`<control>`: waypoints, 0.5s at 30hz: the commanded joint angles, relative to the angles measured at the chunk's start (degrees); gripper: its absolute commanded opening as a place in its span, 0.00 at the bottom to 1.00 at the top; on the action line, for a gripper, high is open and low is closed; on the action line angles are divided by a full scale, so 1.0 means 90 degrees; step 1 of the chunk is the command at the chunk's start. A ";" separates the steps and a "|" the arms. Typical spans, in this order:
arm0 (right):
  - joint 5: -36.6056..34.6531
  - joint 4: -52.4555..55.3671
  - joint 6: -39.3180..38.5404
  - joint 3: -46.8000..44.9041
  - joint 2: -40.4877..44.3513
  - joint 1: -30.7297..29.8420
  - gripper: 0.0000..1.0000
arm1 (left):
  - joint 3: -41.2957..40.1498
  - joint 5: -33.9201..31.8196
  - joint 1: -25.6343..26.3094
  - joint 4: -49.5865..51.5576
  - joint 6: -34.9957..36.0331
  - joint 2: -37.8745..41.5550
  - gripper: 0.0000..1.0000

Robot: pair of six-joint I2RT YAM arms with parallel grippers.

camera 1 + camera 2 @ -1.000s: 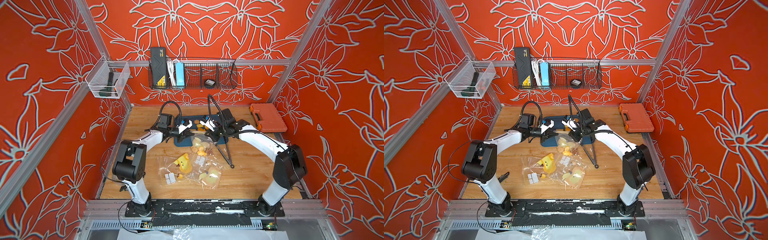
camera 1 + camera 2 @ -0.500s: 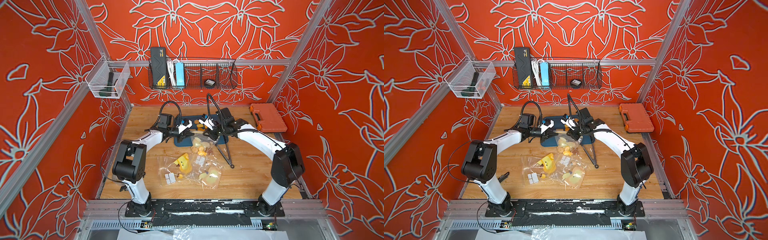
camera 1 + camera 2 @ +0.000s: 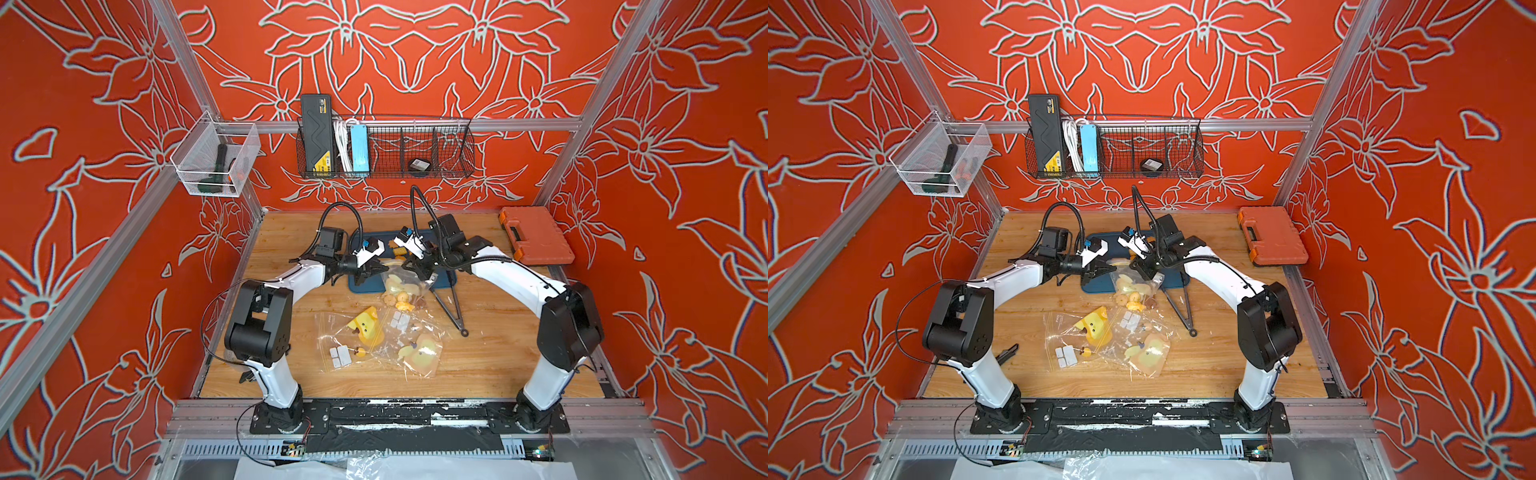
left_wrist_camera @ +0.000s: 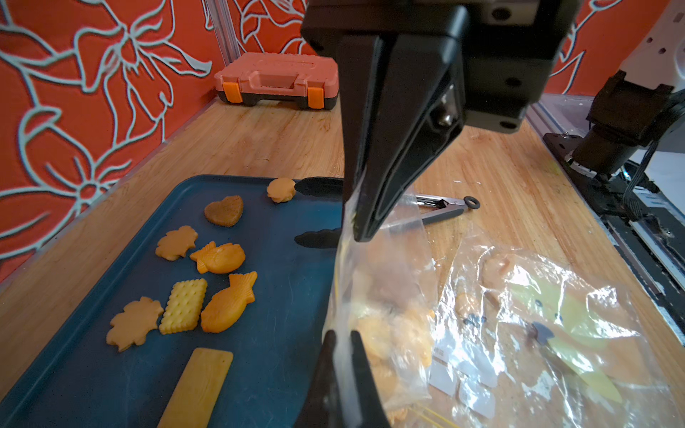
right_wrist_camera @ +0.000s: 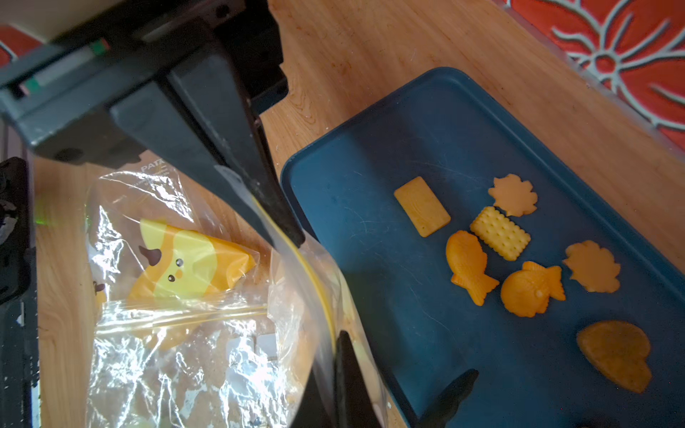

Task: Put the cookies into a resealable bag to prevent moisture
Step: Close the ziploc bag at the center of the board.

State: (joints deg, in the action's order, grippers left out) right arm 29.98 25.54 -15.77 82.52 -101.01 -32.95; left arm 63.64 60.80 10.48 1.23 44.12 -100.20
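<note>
Bagging step, partway through. The clear crinkly resealable zip bag (image 3: 401, 286) is strung between both grippers at the near edge of the dark blue rectangular tray (image 4: 278, 333). Its loaded lower end sags toward the wooden table (image 3: 498, 353).

Some small golden and orange shaped cookies (image 4: 218, 257) are inside. About eight are left on the tray: fish, leaf shapes, a heart, a cracker, a bar.

Your left gripper (image 3: 374, 270) is clamped tight on one end of the yellow zip strip (image 5: 315, 281). Your right gripper (image 3: 417, 270) is partway along it, sliding toward the left one, and the strip runs taut between them. I can't tell how much of the zip is pressed closed.

My read is that you're already pressing the zip shut. The next move keeps both grippers on the bag, with the right one going on along the zip toward the left. The left gripper keeps its end of the zip steady.

Both arms reach forward with elbows out. The forearms converge and the grippers face each other, nearly tip to tip.

Spare clear printed bags (image 3: 365, 332) lie flat nearer the base.
</note>
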 commanded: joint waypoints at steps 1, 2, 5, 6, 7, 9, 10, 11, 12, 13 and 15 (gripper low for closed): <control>0.0108 -0.0083 -0.0053 0.0143 -0.0083 -0.0069 0.30 | 0.0136 0.0247 -0.0002 0.0087 0.0142 0.0079 0.00; 0.0068 -0.0229 -0.0045 0.0051 -0.0038 -0.0086 0.29 | 0.0136 0.0248 -0.0002 0.0097 0.0144 0.0079 0.00; 0.0173 -0.0098 -0.0074 0.0149 -0.0092 -0.0089 0.00 | 0.0127 0.0248 -0.0002 0.0089 0.0151 0.0094 0.00; 0.0179 -0.0093 -0.0074 0.0156 -0.0096 -0.0096 0.10 | 0.0127 0.0247 -0.0003 0.0087 0.0154 0.0089 0.00; 0.0153 -0.0175 -0.0062 0.0115 -0.0087 -0.0108 0.21 | 0.0127 0.0248 -0.0002 0.0092 0.0156 0.0094 0.00; 0.0202 -0.0154 -0.0071 0.0141 -0.0101 -0.0119 0.00 | 0.0127 0.0248 -0.0002 0.0097 0.0154 0.0095 0.00; 0.0303 -0.0022 -0.0116 0.0222 -0.0151 -0.0117 0.00 | 0.0127 0.0259 -0.0002 0.0088 0.0156 0.0095 0.00; 0.0304 0.0018 -0.0092 0.0277 -0.0187 -0.0127 0.00 | 0.0127 0.0275 -0.0004 0.0087 0.0147 0.0098 0.00; 0.0244 -0.0039 -0.0075 0.0267 -0.0185 -0.0138 0.15 | 0.0127 0.0277 -0.0002 0.0087 0.0147 0.0089 0.00; 0.0208 -0.0180 -0.0042 0.0187 -0.0168 -0.0147 0.31 | 0.0133 0.0280 -0.0005 0.0095 0.0144 0.0084 0.00; 0.0206 -0.0237 -0.0017 0.0177 -0.0157 -0.0157 0.08 | 0.0126 0.0279 -0.0006 0.0097 0.0147 0.0089 0.00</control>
State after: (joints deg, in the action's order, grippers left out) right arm 30.70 24.38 -15.53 82.96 -101.75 -33.67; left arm 63.64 61.39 10.48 1.26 44.12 -100.20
